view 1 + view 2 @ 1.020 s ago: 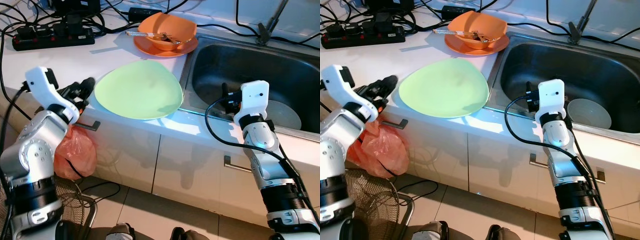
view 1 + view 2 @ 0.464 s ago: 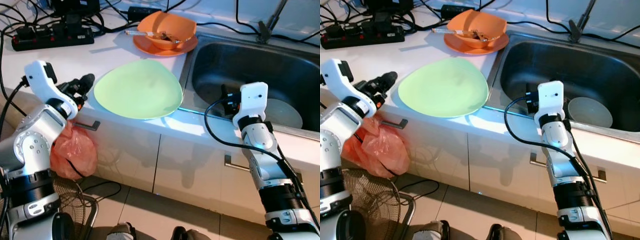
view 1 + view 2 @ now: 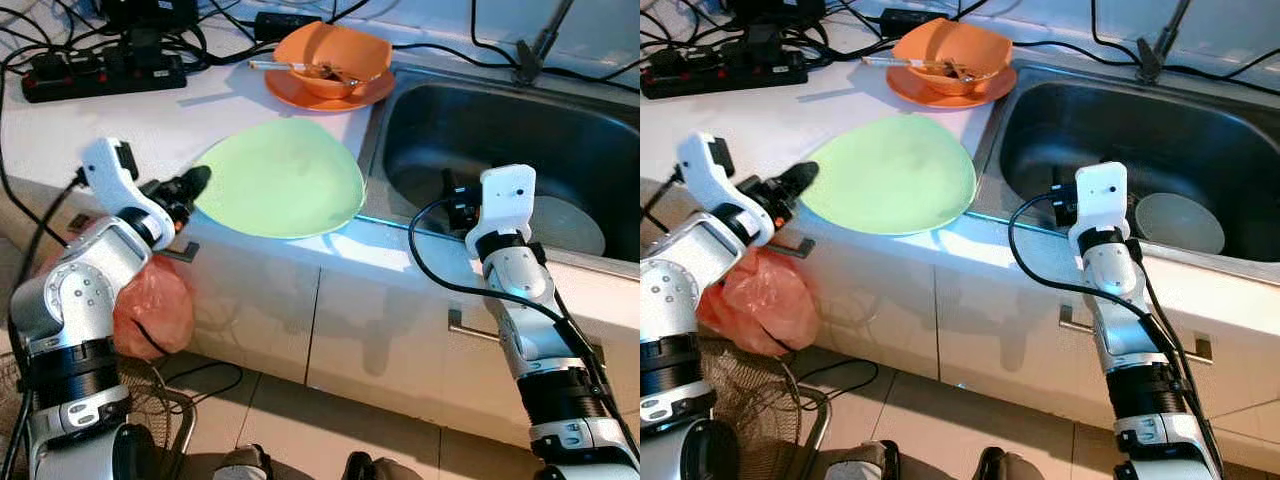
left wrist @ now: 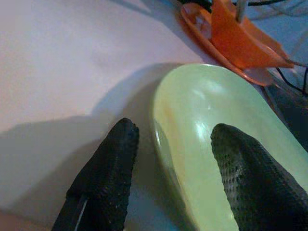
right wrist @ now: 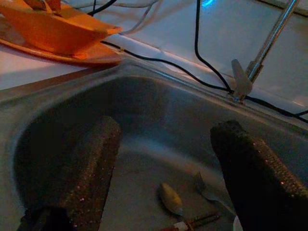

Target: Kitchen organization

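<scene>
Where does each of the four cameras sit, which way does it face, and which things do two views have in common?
Left eye view: on the head, looking down at the counter, green plate, sink; both silver arms show.
Right eye view: same head, same scene, slightly shifted; both arms show.
Left wrist view: along the left gripper, jaws open astride the green plate's rim.
Right wrist view: along the right gripper, jaws open, into the sink, toward the faucet.
Shared: both wrist views show the orange bowl on its orange plate.

Bright sharp head views, dim bluish wrist views, soft shadows, slight blur
</scene>
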Controlling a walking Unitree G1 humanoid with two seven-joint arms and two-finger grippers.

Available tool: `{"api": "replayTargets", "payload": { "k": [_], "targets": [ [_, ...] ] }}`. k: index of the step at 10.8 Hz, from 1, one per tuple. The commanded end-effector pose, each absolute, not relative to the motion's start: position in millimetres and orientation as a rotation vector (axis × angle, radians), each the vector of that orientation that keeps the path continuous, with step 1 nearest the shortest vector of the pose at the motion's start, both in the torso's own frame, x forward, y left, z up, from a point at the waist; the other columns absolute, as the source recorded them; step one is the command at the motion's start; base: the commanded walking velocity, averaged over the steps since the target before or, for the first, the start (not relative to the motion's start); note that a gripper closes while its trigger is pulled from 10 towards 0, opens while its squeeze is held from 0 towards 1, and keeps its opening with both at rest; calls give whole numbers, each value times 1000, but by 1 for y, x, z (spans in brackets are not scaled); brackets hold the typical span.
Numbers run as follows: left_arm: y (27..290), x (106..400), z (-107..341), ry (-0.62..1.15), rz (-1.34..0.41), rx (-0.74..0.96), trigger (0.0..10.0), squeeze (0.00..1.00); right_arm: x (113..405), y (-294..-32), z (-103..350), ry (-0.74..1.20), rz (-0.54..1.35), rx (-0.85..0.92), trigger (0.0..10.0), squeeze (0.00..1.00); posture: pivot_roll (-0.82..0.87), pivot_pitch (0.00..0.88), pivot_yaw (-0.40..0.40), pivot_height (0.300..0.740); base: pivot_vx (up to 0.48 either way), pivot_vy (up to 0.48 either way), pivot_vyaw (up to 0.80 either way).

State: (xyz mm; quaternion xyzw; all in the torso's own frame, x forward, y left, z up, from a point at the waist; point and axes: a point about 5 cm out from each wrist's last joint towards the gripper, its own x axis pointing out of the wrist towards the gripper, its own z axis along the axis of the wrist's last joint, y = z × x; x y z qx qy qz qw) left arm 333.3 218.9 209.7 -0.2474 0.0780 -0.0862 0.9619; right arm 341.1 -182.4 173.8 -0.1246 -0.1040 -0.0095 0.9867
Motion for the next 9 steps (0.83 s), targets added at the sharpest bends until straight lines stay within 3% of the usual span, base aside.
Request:
{"api": "replayTargets", "payload": {
  "k": [1,7,9],
  "targets": [
    [214,336,213,172,-190,-511,10000,0,340,-186,174,-218,-35,-254,10000,0,178,154,-15,740,0,0,0],
    [200,339,204,276,-230,-576,10000,0,339,-185,174,-217,-36,-245,10000,0,175,159,-9,740,0,0,0],
    [181,337,196,336,-299,-586,10000,0,339,-185,174,-215,-36,-246,10000,0,175,158,-8,740,0,0,0]
  ]
}}
